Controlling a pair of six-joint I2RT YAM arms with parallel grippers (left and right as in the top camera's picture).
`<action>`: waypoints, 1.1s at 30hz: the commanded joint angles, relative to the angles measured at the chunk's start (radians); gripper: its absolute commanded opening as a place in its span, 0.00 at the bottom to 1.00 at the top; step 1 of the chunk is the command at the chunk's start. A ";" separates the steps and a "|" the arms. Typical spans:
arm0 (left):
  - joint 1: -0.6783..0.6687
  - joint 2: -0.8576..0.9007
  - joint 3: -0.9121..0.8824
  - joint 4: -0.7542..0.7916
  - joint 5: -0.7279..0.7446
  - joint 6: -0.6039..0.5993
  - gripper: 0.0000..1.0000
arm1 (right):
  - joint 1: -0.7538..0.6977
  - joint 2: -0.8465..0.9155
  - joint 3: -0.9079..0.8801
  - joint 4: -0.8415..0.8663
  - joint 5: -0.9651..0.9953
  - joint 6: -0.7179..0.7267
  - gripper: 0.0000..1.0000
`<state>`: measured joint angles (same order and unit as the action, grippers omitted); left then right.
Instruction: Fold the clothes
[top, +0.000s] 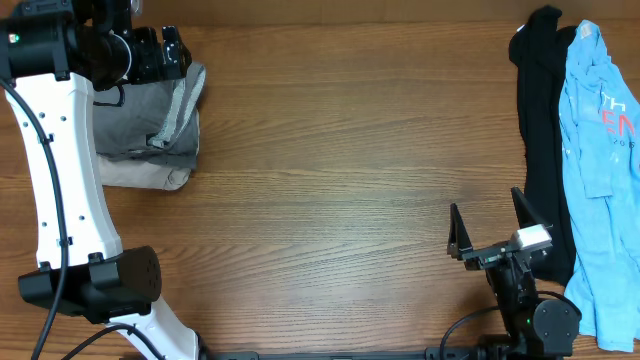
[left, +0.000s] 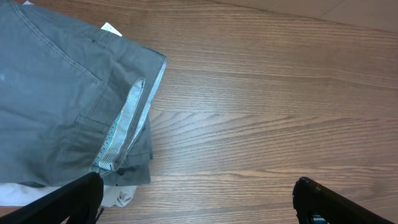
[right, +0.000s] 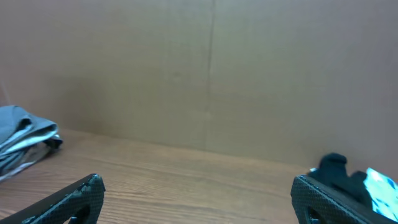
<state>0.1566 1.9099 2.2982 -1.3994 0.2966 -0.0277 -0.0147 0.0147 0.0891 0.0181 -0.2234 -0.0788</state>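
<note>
The grey garment (top: 140, 120) lies folded at the table's far left, on top of a beige cloth (top: 150, 176). In the left wrist view the grey garment (left: 56, 93) fills the upper left, its pale striped waistband lining (left: 127, 127) showing along the folded edge. My left gripper (top: 172, 52) is open and empty, hovering over the garment's far right corner; its fingers (left: 199, 202) frame bare wood. My right gripper (top: 490, 232) is open and empty near the front right edge; its fingers (right: 199, 199) hold nothing.
A black garment (top: 540, 130) and a light-blue printed shirt (top: 600, 160) lie along the right edge. A cardboard-coloured wall (right: 205, 68) stands behind the table. The left arm's white link (top: 60, 170) rises over the table's left side.
</note>
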 joint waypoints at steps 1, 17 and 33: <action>-0.006 -0.012 0.014 0.002 0.008 -0.002 1.00 | -0.005 -0.012 -0.037 -0.005 0.034 0.005 1.00; -0.006 -0.012 0.014 0.002 0.008 -0.003 1.00 | -0.005 -0.012 -0.081 -0.080 0.021 0.031 1.00; -0.006 -0.012 0.014 0.002 0.008 -0.002 1.00 | -0.005 -0.012 -0.081 -0.080 0.021 0.031 1.00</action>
<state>0.1566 1.9099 2.2982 -1.3994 0.2966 -0.0277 -0.0143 0.0147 0.0181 -0.0700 -0.2054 -0.0555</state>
